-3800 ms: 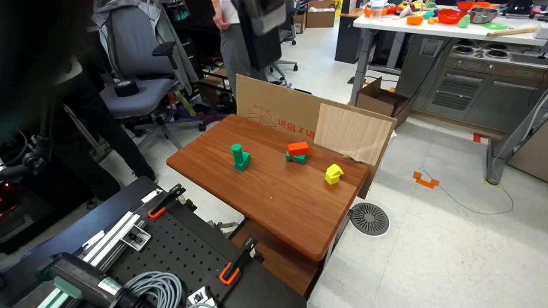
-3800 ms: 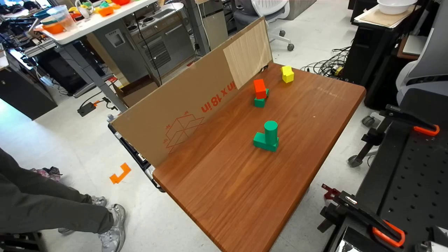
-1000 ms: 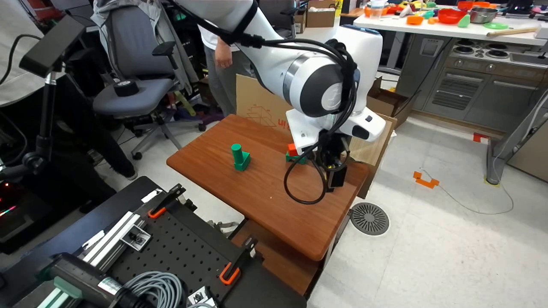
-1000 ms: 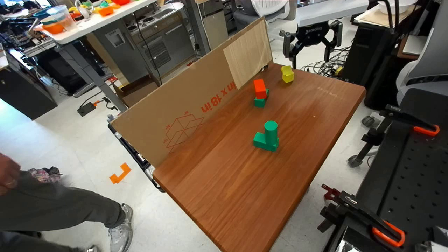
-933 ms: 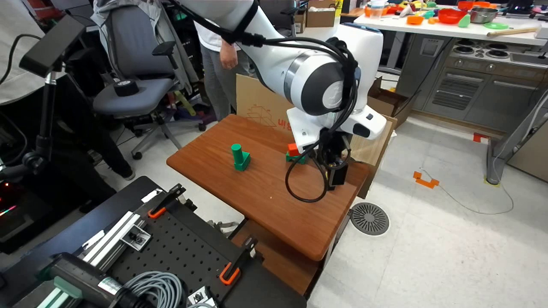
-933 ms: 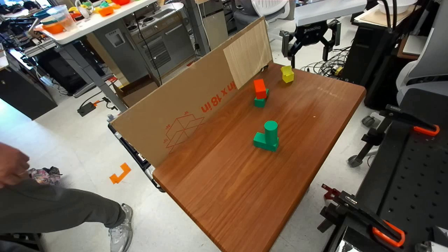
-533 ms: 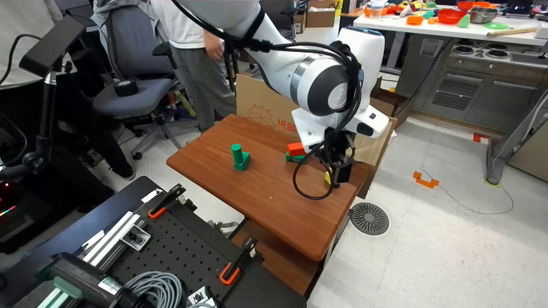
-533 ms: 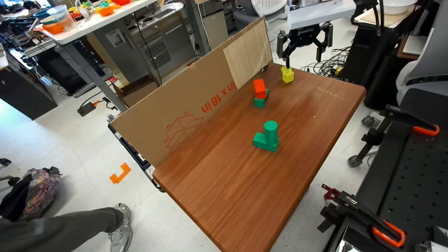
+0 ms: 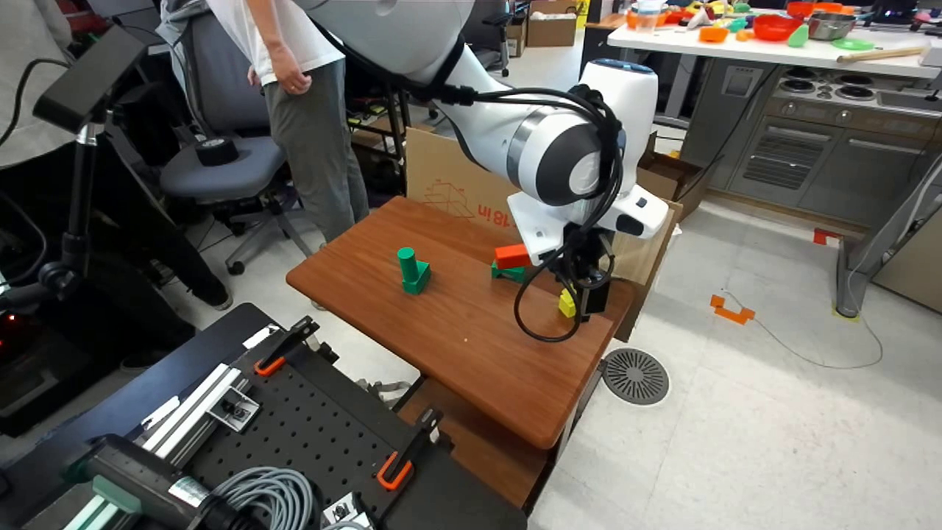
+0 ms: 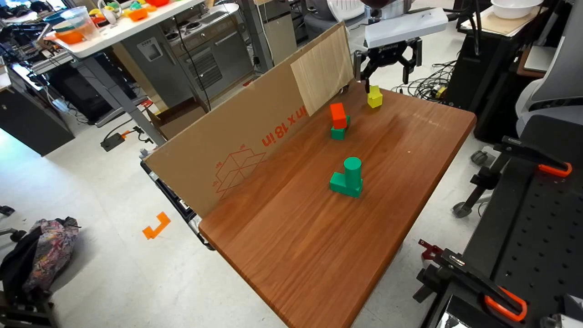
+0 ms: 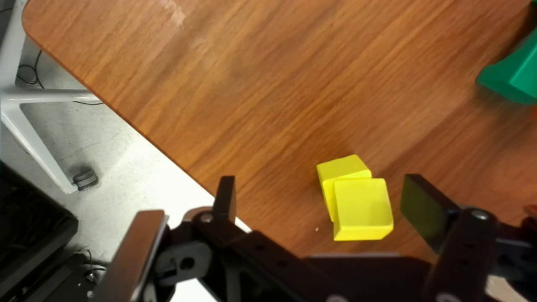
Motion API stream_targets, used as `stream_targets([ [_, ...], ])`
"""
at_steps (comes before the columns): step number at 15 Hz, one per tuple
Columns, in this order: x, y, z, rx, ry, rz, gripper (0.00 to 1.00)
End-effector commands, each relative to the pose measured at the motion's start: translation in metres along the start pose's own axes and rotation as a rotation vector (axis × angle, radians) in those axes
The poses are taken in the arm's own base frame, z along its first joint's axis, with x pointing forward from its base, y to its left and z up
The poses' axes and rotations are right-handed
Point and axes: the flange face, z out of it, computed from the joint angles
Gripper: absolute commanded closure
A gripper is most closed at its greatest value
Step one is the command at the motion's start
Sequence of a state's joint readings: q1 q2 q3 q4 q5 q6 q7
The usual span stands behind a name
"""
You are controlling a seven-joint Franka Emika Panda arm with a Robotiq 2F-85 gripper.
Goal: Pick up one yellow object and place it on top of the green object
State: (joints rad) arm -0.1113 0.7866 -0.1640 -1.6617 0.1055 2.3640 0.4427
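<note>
Gripper (image 11: 322, 199) wide; upper yellow block (image 11: 363, 204) sits nearer one finger (image 11: 423, 212) — closing could shove it off the lower block (image 11: 343, 168).

A robotics lab, it seems — a white robot arm (image 9: 486, 132) over a wooden worktop (image 9: 441, 324), clamps (image 9: 421, 436) and coiled grey cable (image 9: 254, 478) on a perforated black board (image 9: 331, 412), an office chair (image 9: 228, 180) nearby — with a kitchen unit (image 9: 817, 158) in the background.
</note>
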Motion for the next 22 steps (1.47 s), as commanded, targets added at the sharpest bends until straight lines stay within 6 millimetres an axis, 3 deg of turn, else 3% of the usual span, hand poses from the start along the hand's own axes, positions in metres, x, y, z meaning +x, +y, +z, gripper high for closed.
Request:
stream_targets([
  [1, 0.011, -0.01, -0.005, -0.006, 0.062, -0.007, 0.0],
  [7, 0.014, -0.016, 0.002, -0.018, 0.092, -0.019, 0.0],
  [15, 0.008, -0.039, 0.011, -0.043, 0.136, -0.089, 0.0],
  [16, 0.008, -0.041, 0.01, -0.046, 0.142, -0.095, 0.23],
  [22, 0.009, -0.046, 0.006, -0.056, 0.168, -0.124, 0.66],
])
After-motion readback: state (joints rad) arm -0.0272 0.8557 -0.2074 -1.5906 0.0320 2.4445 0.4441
